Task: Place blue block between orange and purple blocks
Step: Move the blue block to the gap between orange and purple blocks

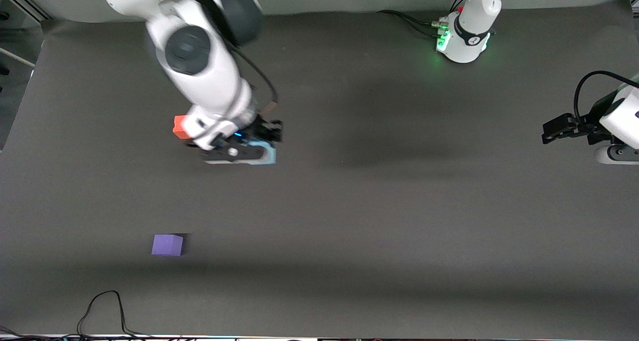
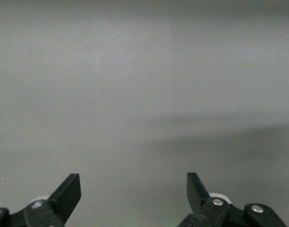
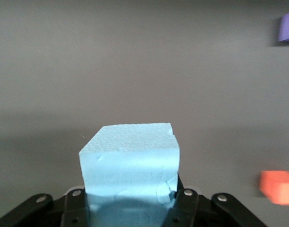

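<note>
Blue block sits clamped in the right gripper, the black jaws pressed against its two sides; right wrist view shows its grainy foam top and a small crack near one lower corner. In the front view only a pale blue edge of the block shows past the gripper body. Gripper and block are up off the table, over the dark mat just beside the orange block, which is partly hidden under the right arm's wrist and sits toward the right arm's end of the table. Right wrist view picks up the orange block at the frame edge, blurred, well apart from the blue one. Purple block rests on the mat, much nearer the front camera than the orange block and roughly in line with it; open mat lies between the two. Same purple block is cut off at the corner of the right wrist view. Left gripper waits at the left arm's end of the table, well apart from the orange block; its fingers stand wide apart with nothing between them, only bare grey surface in its wrist view.
</note>
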You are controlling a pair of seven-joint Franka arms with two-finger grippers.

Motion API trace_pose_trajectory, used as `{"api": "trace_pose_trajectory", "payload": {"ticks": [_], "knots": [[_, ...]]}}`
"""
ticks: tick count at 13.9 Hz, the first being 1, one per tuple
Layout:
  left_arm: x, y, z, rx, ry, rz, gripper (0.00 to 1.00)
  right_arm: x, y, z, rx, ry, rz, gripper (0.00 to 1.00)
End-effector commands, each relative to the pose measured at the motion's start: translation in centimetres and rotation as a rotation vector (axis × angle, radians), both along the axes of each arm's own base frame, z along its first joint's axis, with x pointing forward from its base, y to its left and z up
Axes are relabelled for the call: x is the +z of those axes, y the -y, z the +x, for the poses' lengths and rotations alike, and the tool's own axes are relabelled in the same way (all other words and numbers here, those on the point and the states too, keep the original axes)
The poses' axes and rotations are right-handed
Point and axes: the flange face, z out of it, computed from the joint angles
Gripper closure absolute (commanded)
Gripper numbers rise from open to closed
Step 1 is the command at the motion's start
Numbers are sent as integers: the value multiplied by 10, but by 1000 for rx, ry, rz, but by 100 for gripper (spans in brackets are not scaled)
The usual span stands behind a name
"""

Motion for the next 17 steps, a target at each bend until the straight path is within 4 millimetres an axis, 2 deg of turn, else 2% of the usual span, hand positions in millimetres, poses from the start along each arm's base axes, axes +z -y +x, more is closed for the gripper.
{"api": "trace_pose_trajectory", "payload": {"ticks": [1, 5, 7, 8, 10, 12, 14, 17], "knots": [[4, 0, -8, 3, -13, 14, 0, 20, 87, -5, 86, -25, 25, 100], [0, 2, -6, -2, -16, 16, 0, 21, 260, 9, 155, -36, 40, 100], [0, 2, -6, -10, -13, 15, 0, 17, 322, 13, 141, -45, 41, 100], [-1, 2, -6, -11, -14, 15, 0, 12, 342, 14, 126, -52, 40, 100], [-1, 2, -5, -10, -13, 14, 0, -4, 356, 18, 97, -67, 29, 100], [-2, 2, -4, -10, -10, 12, 0, -35, 364, 22, 83, -66, 19, 100], [-3, 1, -3, -8, -8, 12, 0, -82, 365, 28, 118, -59, 3, 100], [-5, 0, -3, -6, -10, 11, 0, -153, 370, 50, 107, -42, 31, 100]]}}
